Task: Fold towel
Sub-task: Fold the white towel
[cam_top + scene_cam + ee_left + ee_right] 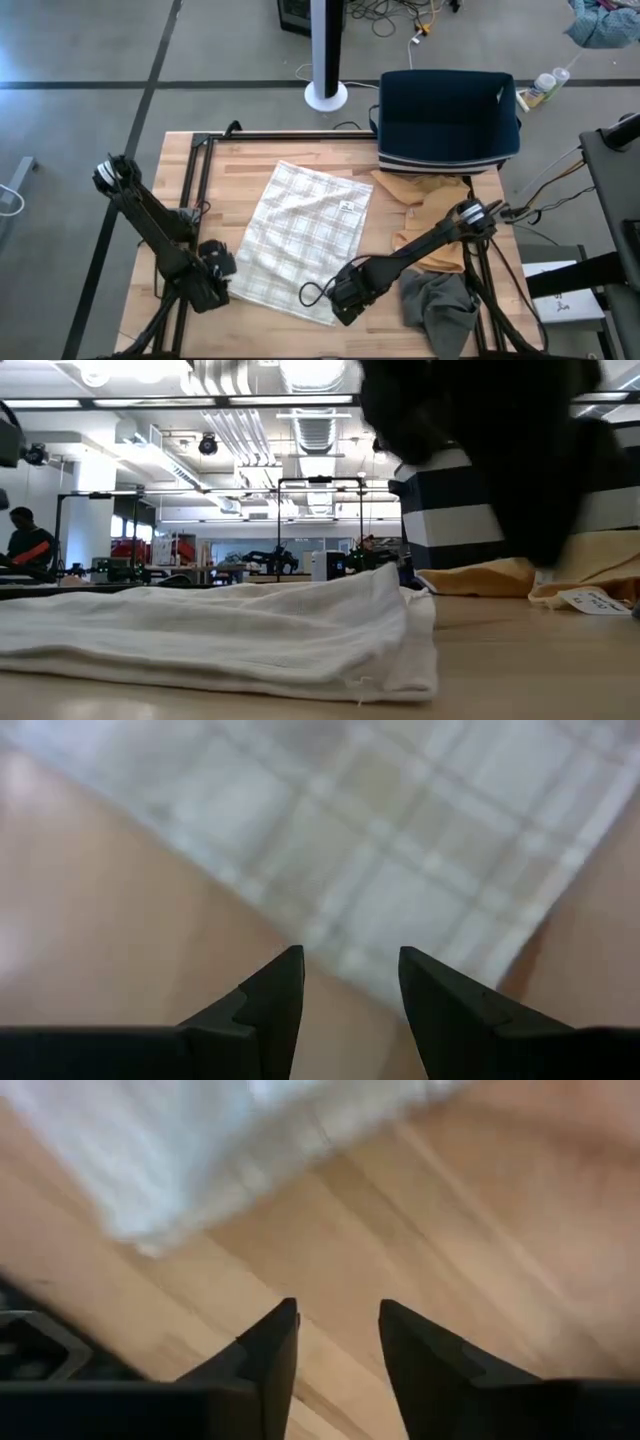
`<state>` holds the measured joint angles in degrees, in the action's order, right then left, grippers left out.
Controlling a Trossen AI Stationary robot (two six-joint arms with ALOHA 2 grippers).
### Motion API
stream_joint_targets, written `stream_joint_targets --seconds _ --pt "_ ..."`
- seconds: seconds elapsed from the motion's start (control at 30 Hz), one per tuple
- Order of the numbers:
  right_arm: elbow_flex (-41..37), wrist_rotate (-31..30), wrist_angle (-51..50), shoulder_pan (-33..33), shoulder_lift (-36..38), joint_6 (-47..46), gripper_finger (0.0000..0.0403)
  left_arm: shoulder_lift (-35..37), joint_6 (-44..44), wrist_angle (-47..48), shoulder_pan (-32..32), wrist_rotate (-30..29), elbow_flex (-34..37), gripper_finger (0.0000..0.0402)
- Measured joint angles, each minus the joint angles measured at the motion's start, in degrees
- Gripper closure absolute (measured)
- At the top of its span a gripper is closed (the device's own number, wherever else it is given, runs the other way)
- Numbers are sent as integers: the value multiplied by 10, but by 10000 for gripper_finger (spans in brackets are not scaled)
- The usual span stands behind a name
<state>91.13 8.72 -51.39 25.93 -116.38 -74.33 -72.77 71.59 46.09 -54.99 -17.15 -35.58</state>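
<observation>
Two grippers sit low at the near edge of the table (pixel 200 160); the left gripper (pixel 215 275) is at the near-left corner of the checked towel (pixel 300 240), its jaws parted with only bare wood and the towel's edge between and ahead of them, holding nothing; the towel lies spread flat and slightly skewed in the middle of the table, a small white label (pixel 347 207) sewn near its far-right side, its writing too small to read; the right gripper (pixel 345 300) hovers at the towel's near-right corner, jaws partly open over bare wood, gripping nothing, the cloth just beyond its fingertips; farther right lie a tan cloth (pixel 425 200) and a grey cloth (pixel 440 305), with a dark blue bin (pixel 447 115) at the far edge.
</observation>
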Motion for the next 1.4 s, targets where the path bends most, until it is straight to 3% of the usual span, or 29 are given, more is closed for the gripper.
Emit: stream_joint_targets --seconds 0.13,0.27,0.53,0.67,0.8,0.97,1.1,1.23,1.4 --pt "0 -53 -11 -6 16 48 246 60 10 -22 7 -37 1 239" --pt "-7 -59 -15 -17 16 108 243 65 3 -142 23 -92 1 238" --pt "-6 -115 39 -62 48 256 245 -92 19 -334 54 -97 -1 238" --pt "-33 -92 111 -69 36 326 252 -169 66 -341 56 -70 -2 238" --pt "-60 -59 149 -60 5 342 260 -190 54 -332 56 -49 -5 238" --pt "-66 -39 173 -40 -21 298 267 -128 -21 -165 73 -5 -1 238" --pt "-43 -41 218 -45 -18 259 265 -38 -93 -21 113 -3 16 238" --pt "-8 -85 199 -66 11 314 255 64 -141 -25 157 11 33 238" --pt "-15 -124 159 -125 35 382 250 128 -79 -71 163 -22 44 238"
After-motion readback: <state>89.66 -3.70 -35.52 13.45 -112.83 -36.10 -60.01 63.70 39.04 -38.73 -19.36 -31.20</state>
